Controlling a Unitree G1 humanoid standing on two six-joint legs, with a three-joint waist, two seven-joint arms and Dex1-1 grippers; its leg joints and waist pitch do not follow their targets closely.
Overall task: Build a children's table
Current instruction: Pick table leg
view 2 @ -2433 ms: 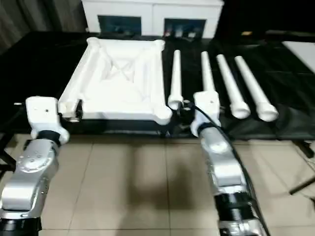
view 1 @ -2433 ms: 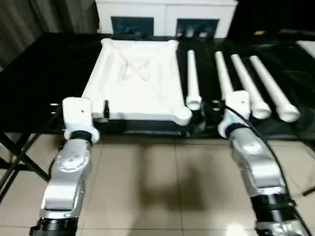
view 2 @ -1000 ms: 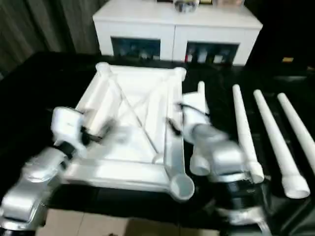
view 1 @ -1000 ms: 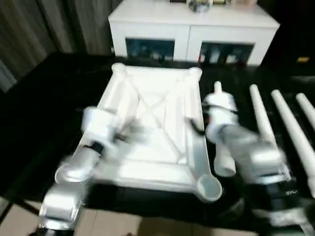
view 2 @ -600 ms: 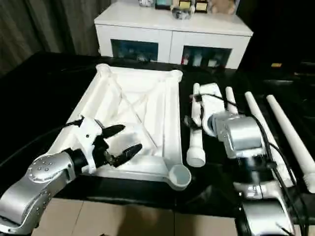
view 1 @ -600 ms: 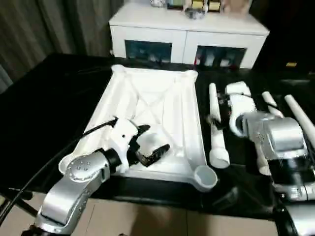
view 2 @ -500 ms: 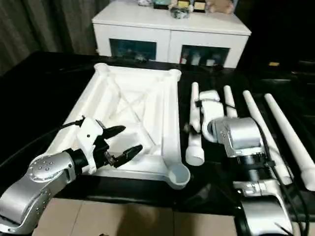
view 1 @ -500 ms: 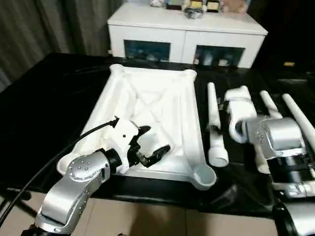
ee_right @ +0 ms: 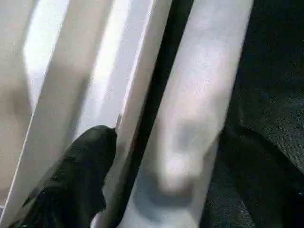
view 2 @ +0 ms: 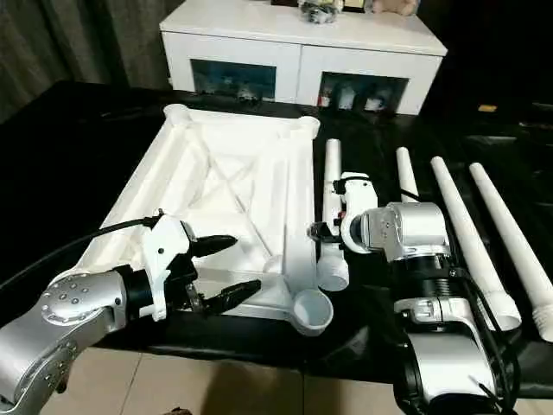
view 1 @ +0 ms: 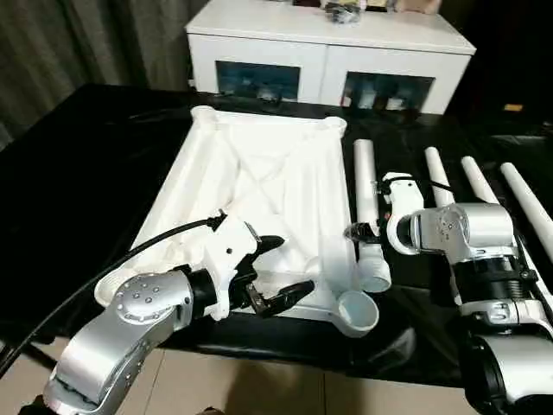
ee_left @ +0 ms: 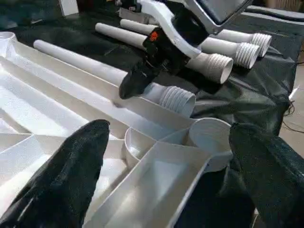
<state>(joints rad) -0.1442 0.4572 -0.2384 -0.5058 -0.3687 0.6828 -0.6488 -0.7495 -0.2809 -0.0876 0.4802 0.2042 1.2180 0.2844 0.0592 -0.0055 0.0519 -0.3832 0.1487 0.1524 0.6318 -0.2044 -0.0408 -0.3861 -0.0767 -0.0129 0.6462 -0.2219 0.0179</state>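
Lay upside down on the large black-covered table (view 1: pixel 78 173): the white plastic rectangular table top (view 1: pixel 259 181), ribbed underside up, round corner sockets at each corner, the nearest socket (view 1: pixel 356 311) empty at the table's near edge; lay just beside its right-hand rim the nearest of the long white tapered round legs (view 1: pixel 367 203), threaded thick end (ee_left: pixel 176 99) towards the robot and close to that empty socket; lay further right, well apart from the top, three more white legs (view 2: pixel 462 233) side by side.

Straddled that nearest leg near its thick end: the right gripper (ee_right: pixel 166 156), black fingers (ee_right: pixel 85 166) down on either side of it, one squeezed between leg and table-top rim; looked wide apart, not clearly pressing the leg, so no firm hold to be told. Hovered over the near right part of the ribbed underside, close to the empty socket: the left gripper (view 2: pixel 216 272), fingers spread wide, nothing between them.

Stood behind the table: a white cabinet with glass doors (view 1: pixel 324 60), small objects on top.

Risks, as a judgement: a round, tapered leg apt to roll or slip out of a closing pinch, more so so near one end, with the long thin part left to droop or swing into the neighbouring legs; the inner finger apt to catch on the top's rim and nudge the top; threads apt to go in crooked if the leg met the socket tilted; the top apt to shift on the black cloth if left unsteadied.
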